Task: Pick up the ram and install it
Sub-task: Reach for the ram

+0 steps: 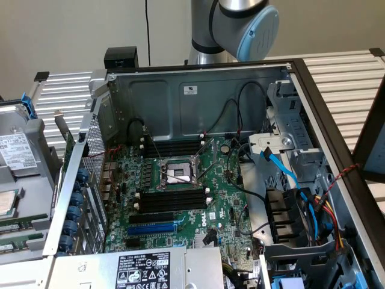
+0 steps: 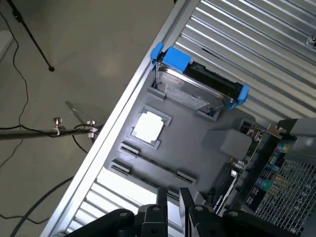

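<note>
Hovering over grey tray (image 2: 197, 148) w/ jaws apart, bases cut off.

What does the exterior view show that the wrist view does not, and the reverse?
The exterior view adds the open case, its motherboard with black slots and a blue slot, and the arm's joint. The wrist view adds the gripper, jaws apart, over the gray tray, and the floor. Shared: the gray tray, the hard drive in blue brackets on it, and the slatted table.
</note>
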